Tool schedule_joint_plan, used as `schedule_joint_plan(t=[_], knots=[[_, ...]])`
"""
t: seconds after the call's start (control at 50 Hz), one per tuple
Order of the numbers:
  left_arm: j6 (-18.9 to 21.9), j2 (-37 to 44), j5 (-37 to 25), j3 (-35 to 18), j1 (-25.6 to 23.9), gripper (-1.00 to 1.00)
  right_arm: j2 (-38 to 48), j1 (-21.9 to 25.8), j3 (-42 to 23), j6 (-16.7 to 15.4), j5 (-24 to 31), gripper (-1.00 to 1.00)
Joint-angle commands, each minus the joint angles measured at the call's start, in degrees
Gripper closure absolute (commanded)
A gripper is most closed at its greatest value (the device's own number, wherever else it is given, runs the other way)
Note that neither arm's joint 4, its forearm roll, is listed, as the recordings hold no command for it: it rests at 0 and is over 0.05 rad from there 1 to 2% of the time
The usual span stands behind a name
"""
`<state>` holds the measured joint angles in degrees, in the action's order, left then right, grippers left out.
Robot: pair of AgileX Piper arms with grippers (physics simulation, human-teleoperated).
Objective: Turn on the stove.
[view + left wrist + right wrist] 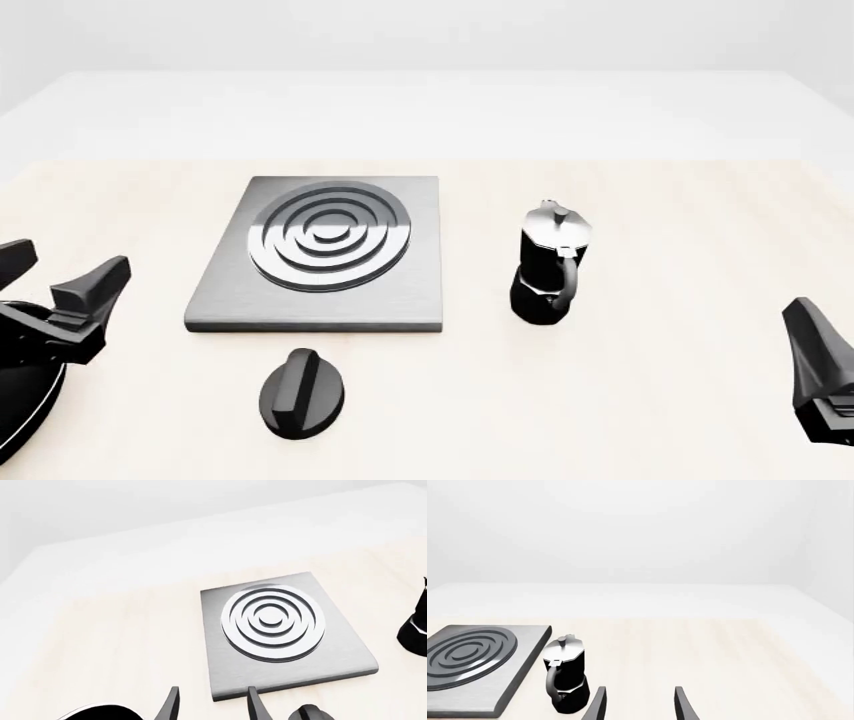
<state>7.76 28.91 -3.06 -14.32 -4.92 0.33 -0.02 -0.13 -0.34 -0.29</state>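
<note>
1. The left gripper (60,275) is cut off at the front view's left edge; its two dark fingers (94,285) stand spread with nothing between them, so it is released. In the left wrist view the same fingertips (172,705) reach only a little way into the frame, again parted around bare tabletop.
2. The right gripper (639,704) is mostly out of the front view, where a single dark finger (817,350) rises at the right edge. Its own wrist camera shows two tips apart with only table between them (released as well).
3. The stove (324,253), a flat brushed-grey slab with a burner of concentric rings, lies ahead of the left gripper and to its right, well apart from it.
4. The stove's knob (302,393), black, round and ridged, sits on the table just nearer than the slab's front edge, to the right of the left gripper and not touched by it. In the left wrist view only a sliver of it (313,713) shows at the frame's edge.
5. The moka pot (549,264), black below and silver above, stands upright just beside the stove's right edge, ahead and left of the right gripper. Its lid is shut, so any contents are hidden.
6. No writing or brand mark is legible on anything.
7. The pale wooden table (641,400) carries all of these.
</note>
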Motion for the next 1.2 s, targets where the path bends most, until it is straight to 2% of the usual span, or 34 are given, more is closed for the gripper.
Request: schedule_joint_plan(t=[0.02, 0.26, 0.42, 0.54, 1.2], knots=[[2.26, 6.17, -0.34, -2.39, -2.74, -1.00, -0.06, -0.02, -0.02, 0.08, 0.11, -1.00], [1.37, 11.94, -0.25, -3.11, -6.64, -1.00, 0.10, -0.03, 0.01, -0.02, -0.11, -1.00], [-0.72, 15.90, 2.14, -2.18, -9.54, -1.00, 0.15, -0.03, 0.03, 0.05, -0.15, -1.00], [0.44, 17.89, 4.48, -1.67, -10.00, -1.00, 0.01, -0.04, -0.06, 0.02, 0.06, -1.00], [-2.14, 30.72, 13.26, -2.53, -17.05, -1.00, -0.01, -0.04, -0.08, 0.00, 0.10, -1.00]])
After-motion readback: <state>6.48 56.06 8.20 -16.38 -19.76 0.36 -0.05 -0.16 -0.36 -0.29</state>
